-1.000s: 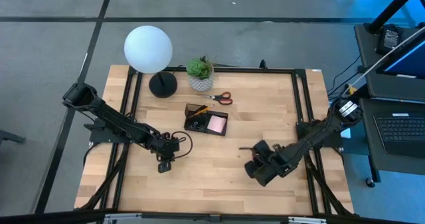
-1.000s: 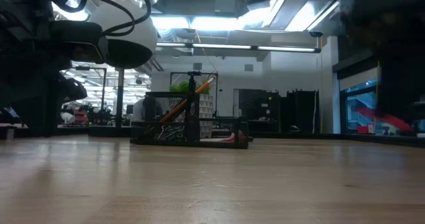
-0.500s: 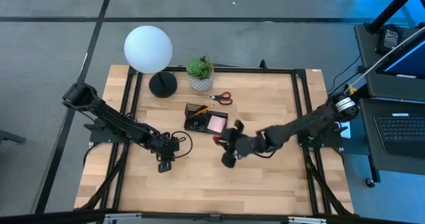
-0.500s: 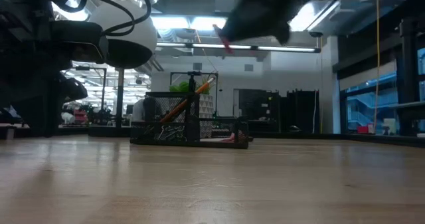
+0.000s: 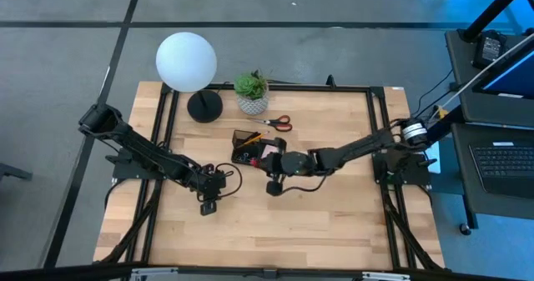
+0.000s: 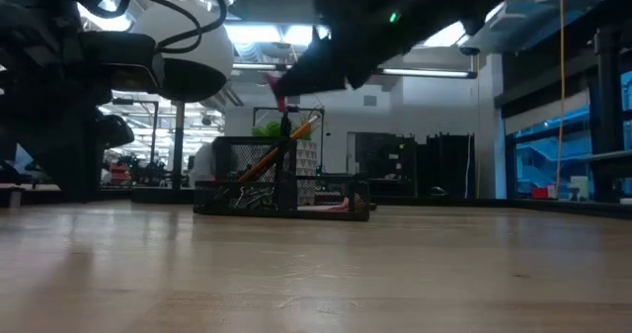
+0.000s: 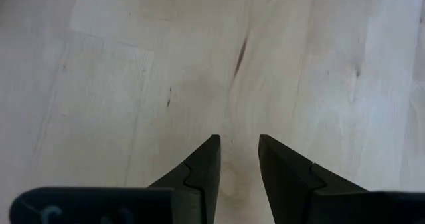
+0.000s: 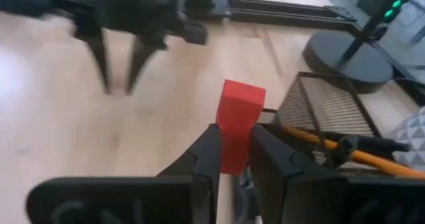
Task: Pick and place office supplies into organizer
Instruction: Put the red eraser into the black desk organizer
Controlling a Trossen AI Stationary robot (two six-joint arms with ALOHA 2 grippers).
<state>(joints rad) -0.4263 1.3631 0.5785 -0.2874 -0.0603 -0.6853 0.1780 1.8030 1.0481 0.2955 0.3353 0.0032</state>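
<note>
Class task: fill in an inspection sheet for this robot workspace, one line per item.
Surface: wooden table, bare in front.
Job's things: black organizer holds orange pencil and pink sticky pad; red-handled scissors lie beside it; red block is in the right hand.
Clutter: potted plant, globe lamp.
Hands: right hand shut on red block by the organizer; left hand open, empty, over bare wood.
Cables: black loop at left wrist.
Surroundings: laptop on the right.

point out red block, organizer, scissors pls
red block (image 8: 237, 117): right wrist view, its front face, held in the right end effector (image 8: 232, 152).
organizer (image 8: 319, 108): right wrist view, mesh wall.
scissors (image 5: 280, 122): high view, red handles.
</note>
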